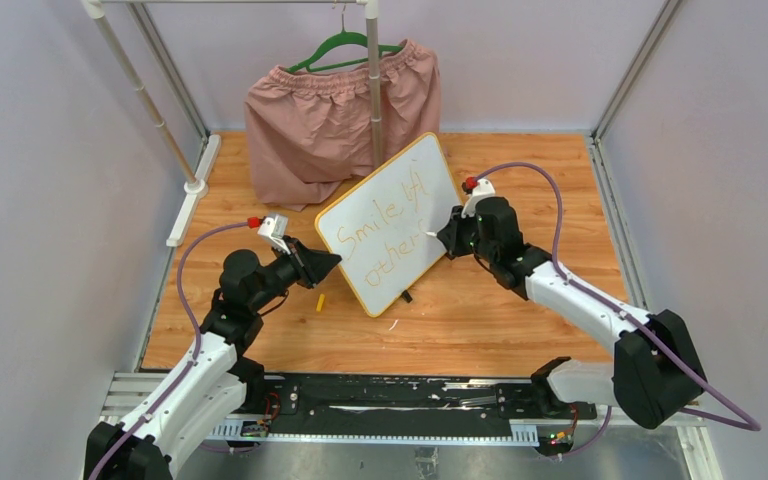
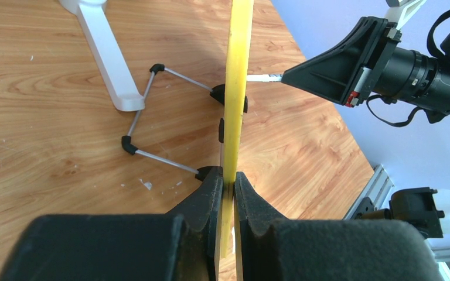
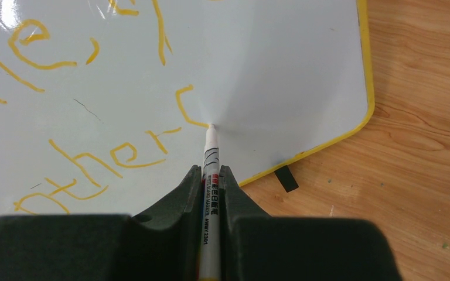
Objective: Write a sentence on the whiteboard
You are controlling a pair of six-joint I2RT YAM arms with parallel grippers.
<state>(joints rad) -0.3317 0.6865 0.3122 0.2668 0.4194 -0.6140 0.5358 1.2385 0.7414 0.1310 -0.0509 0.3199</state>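
From above, a black rail [image 1: 390, 405] lines the counter's [image 1: 520, 320] near edge. Bare wood lies before the whiteboard [image 1: 390, 225] standing mid-counter, with shorts [image 1: 330, 120] behind it. Left wrist: the left claw [image 2: 228, 178] pinches the whiteboard's yellow edge. Right wrist: the right claw [image 3: 211, 172] pinches a marker [image 3: 210, 146], its tip touching the whiteboard beside the sentence [image 3: 94, 158], near a rounded corner.

I count, from my remote station: one whiteboard [image 1: 432, 178], one two-line sentence [image 1: 362, 224], one marker [image 3: 210, 155], one pink shorts [image 1: 330, 120], one green hanger [image 1: 345, 45].

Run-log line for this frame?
left fingers: shut on whiteboard edge | right fingers: shut on marker | marker tip: touching whiteboard | sentence: two lines, tip at second line's end
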